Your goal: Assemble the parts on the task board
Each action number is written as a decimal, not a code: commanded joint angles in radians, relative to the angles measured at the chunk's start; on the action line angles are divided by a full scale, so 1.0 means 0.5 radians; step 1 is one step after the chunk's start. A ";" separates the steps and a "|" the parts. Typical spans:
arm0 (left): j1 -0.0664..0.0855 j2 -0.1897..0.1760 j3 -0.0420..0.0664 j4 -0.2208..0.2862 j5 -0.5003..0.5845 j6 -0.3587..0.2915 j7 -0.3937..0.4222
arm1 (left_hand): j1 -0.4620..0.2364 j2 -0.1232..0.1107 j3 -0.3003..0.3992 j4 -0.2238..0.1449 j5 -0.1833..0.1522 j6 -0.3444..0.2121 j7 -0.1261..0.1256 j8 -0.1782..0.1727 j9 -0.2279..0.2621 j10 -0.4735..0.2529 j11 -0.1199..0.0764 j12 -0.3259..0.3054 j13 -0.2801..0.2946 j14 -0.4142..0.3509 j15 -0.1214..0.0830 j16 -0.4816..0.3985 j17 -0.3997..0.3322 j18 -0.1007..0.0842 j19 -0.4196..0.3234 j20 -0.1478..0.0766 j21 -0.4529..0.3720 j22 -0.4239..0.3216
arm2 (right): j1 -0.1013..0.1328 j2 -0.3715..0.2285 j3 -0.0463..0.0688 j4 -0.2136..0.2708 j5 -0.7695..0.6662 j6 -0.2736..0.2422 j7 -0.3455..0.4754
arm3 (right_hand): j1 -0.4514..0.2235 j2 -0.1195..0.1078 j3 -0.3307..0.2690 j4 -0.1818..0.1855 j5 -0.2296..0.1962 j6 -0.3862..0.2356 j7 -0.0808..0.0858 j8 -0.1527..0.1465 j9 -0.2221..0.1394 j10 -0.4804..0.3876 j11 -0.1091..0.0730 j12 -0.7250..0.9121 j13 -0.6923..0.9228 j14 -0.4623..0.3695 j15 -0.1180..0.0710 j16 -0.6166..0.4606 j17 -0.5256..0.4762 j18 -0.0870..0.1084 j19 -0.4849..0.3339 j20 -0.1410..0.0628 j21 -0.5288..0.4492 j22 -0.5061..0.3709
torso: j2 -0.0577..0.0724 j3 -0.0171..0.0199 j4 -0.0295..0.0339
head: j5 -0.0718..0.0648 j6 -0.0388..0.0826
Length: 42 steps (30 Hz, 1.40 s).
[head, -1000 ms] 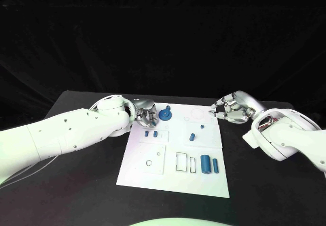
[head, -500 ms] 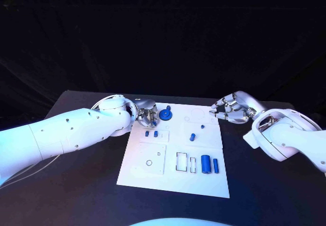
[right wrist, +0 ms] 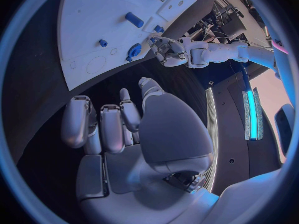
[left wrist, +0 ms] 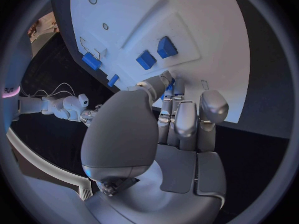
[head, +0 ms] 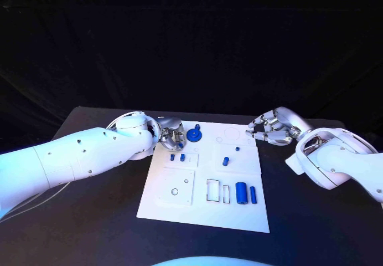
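I have the left hand (head: 170,137) at the far left corner of the task board (head: 177,208), and its fingertips (left wrist: 167,80) are close against a blue round part (head: 194,134) that stands just beside them, toward the board's middle. In the left wrist view the fingers lie together and point at the board, but I cannot tell if they really pinch the small blue part at their tips or only touch it. The right hand (head: 271,128) waits off the board's far right corner, above the black table (head: 88,221), with fingers curled in and nothing between them.

I judge that the step in hand is to place this small part. To do it well I would move slowly, keep the part upright, and press straight down without twisting the wrist. The two small blue blocks (head: 177,158) lie just nearer to me than the left hand, so I must not sweep the fingers over them.

The blue cylinders (head: 247,194) near the board's front edge are well apart from both hands.
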<state>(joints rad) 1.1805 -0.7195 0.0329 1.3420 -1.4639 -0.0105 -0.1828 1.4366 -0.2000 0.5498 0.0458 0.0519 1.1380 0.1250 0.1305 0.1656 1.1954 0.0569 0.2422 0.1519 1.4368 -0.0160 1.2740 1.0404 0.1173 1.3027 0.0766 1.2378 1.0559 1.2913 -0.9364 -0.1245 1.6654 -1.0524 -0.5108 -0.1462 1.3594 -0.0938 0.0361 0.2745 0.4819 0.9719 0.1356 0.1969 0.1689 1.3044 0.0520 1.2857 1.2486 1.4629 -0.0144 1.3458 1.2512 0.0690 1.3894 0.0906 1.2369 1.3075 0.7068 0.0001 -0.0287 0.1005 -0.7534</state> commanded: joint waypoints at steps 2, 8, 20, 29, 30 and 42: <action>-0.003 0.002 -0.001 -0.001 0.011 0.050 -0.005 | -0.024 -0.003 -0.002 -0.007 -0.002 0.011 -0.004 -0.010 -0.001 0.009 -0.002 -0.010 -0.002 -0.006 -0.004 -0.014 -0.007 -0.009 0.003 -0.001 -0.008 -0.004 | -0.001 0.000 0.000 0.001 -0.016 0.010 0.015 | 0.001 0.008 0.007 0.000 0.010 -0.004 0.001 0.007 0.000 0.005 0.001 0.007 0.003 0.075 -0.014 -0.010 0.000 0.015 0.008 -0.008 -0.012 0.117 | 0.000 -0.0013 0.000 | 0.000 -0.002; -0.003 0.003 -0.001 -0.001 0.017 0.048 0.000 | -0.030 -0.009 -0.001 -0.011 -0.001 -0.020 -0.002 -0.038 -0.013 0.015 -0.001 -0.023 -0.002 -0.009 -0.004 -0.016 -0.015 -0.008 -0.001 -0.002 -0.011 -0.007 | -0.002 0.000 0.000 0.000 -0.016 0.010 0.016 | 0.000 0.007 0.006 0.000 0.010 -0.004 0.001 0.008 0.000 0.003 0.001 0.005 0.000 0.074 -0.015 -0.013 -0.002 0.016 0.007 -0.008 -0.016 0.115 | -0.001 -0.0007 0.002 | 0.001 -0.001; -0.003 0.001 -0.001 -0.007 0.021 0.054 -0.012 | -0.046 -0.026 0.005 -0.017 -0.001 -0.108 0.015 -0.112 -0.050 0.028 0.008 -0.055 -0.002 -0.013 0.003 -0.017 -0.032 -0.007 -0.009 0.001 -0.018 -0.014 | -0.002 0.001 0.000 -0.003 -0.014 0.010 0.018 | -0.001 0.006 0.006 0.000 0.010 -0.004 0.001 0.009 0.000 -0.002 0.001 -0.001 -0.007 0.073 -0.015 -0.018 -0.008 0.017 0.003 -0.008 -0.024 0.111 | 0.000 -0.0003 -0.001 | 0.002 0.002; -0.003 -0.007 -0.001 -0.015 0.021 0.048 -0.024 | -0.048 -0.031 0.010 -0.020 -0.001 -0.127 0.022 -0.127 -0.061 0.031 0.012 -0.064 -0.002 -0.015 0.006 -0.018 -0.039 -0.006 -0.012 0.003 -0.020 -0.018 | -0.002 0.000 0.000 -0.006 -0.014 0.012 0.018 | -0.001 0.001 0.005 -0.001 0.011 -0.015 0.003 0.005 -0.002 -0.068 0.002 -0.070 -0.081 0.059 -0.014 -0.058 -0.056 0.028 -0.021 -0.008 -0.074 0.083 | 0.000 -0.0006 0.000 | 0.001 0.005; -0.003 -0.008 -0.001 -0.016 0.021 0.047 -0.024 | -0.047 -0.031 0.010 -0.021 -0.001 -0.130 0.023 -0.129 -0.063 0.032 0.013 -0.065 -0.001 -0.015 0.006 -0.018 -0.039 -0.006 -0.012 0.004 -0.021 -0.018 | -0.002 0.000 0.000 -0.007 -0.014 0.012 0.018 | 0.000 0.001 0.005 -0.001 0.011 -0.017 0.004 0.005 -0.002 -0.084 0.003 -0.088 -0.100 0.056 -0.013 -0.067 -0.066 0.029 -0.025 -0.008 -0.084 0.078 | 0.000 -0.0008 0.000 | 0.000 0.005; -0.002 -0.039 -0.001 -0.017 0.021 -0.028 -0.012 | -0.048 -0.042 0.023 -0.029 -0.001 -0.210 0.015 -0.141 -0.098 0.044 -0.003 -0.086 0.001 -0.014 -0.003 -0.012 -0.043 -0.003 -0.015 0.000 -0.023 -0.021 | -0.002 0.004 0.000 -0.037 -0.015 0.061 0.014 | 0.026 -0.006 0.046 0.009 -0.008 -0.036 0.006 0.021 -0.003 -0.587 0.001 -0.914 -0.935 0.020 -0.015 -0.232 -0.218 0.063 -0.100 -0.009 -0.289 -0.025 | -0.001 -0.0016 0.000 | -0.002 0.012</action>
<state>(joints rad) 1.1790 -0.7382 0.0320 1.3319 -1.4572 -0.0055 -0.1920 1.4193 -0.2174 0.5585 0.0373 0.0519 1.0398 0.1306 0.0666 0.1176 1.2097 0.0568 0.2052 0.1519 1.4331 -0.0123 1.2703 1.0199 0.1173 1.3026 0.0767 1.2293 1.0464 1.2910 -0.9353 -0.1245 1.6496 -1.0522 -0.5062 -0.1450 1.3636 -0.0980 0.0550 0.2784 0.4808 0.9602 0.1398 0.2018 0.1679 1.0164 0.0535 0.8445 0.7959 1.4666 -0.0181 1.2339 1.1461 0.0846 1.3444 0.0854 1.0970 1.2973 0.7066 -0.0005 -0.0285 0.0992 -0.7488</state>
